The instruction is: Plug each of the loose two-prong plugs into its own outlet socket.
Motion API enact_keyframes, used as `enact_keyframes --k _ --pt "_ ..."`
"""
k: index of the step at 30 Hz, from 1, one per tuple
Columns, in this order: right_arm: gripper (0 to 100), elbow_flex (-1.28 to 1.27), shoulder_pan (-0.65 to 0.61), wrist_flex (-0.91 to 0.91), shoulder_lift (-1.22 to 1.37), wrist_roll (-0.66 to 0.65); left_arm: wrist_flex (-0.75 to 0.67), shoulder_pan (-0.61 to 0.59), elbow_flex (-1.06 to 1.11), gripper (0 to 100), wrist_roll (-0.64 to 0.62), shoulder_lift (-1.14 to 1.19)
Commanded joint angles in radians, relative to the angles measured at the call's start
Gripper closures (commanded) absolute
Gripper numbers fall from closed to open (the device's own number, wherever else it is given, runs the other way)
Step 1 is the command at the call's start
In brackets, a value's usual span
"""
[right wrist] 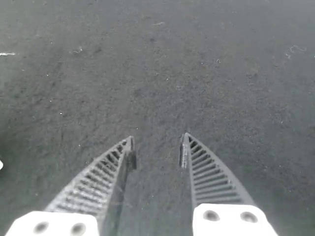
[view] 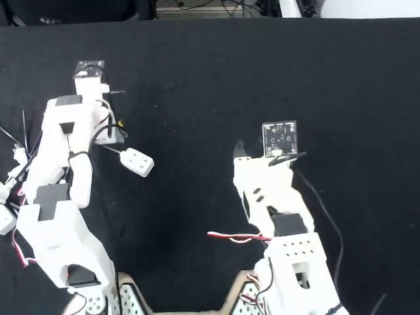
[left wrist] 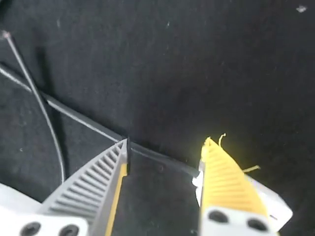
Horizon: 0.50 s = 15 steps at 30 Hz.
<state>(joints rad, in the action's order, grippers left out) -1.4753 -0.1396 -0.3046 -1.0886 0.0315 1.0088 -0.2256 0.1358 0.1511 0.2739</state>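
In the high view a white outlet block lies loose on the black cloth [view: 197, 79] in the left half of the frame. Its thin lead runs up-left toward the arm [view: 65, 151] at the left edge. A dark square circuit board sits right of centre, mounted on the other arm [view: 269, 190]. Nothing is plugged in.

In the left wrist view the left gripper [left wrist: 167, 142] has its fingers spread wide and holds nothing. A black cable [left wrist: 83, 123] crosses the cloth at the fingertips. A white piece [left wrist: 197, 181] shows beside the yellow finger; I cannot tell whether it is a plug.

In the right wrist view the right gripper [right wrist: 157, 137] has its fingers narrowly parted and empty over bare cloth.

The step looks like a pick-up. It would go best with the fingers closing on the plug's body rather than on a cable. A square grip should keep the prongs pointing straight out, so they can be lined up with the socket slots before any push. A skewed grip risks the prongs jamming.
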Motion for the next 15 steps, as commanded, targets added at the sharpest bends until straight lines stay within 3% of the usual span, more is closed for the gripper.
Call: enact_keyframes --k 1,15 --pt "85.8 0.050 -0.011 -0.003 -0.002 0.006 -0.005 -0.001 0.024 76 -0.008 -0.021" --pt "85.8 0.044 -0.018 -0.003 -0.002 0.002 0.252 0.010 0.024 76 -0.017 -0.158"
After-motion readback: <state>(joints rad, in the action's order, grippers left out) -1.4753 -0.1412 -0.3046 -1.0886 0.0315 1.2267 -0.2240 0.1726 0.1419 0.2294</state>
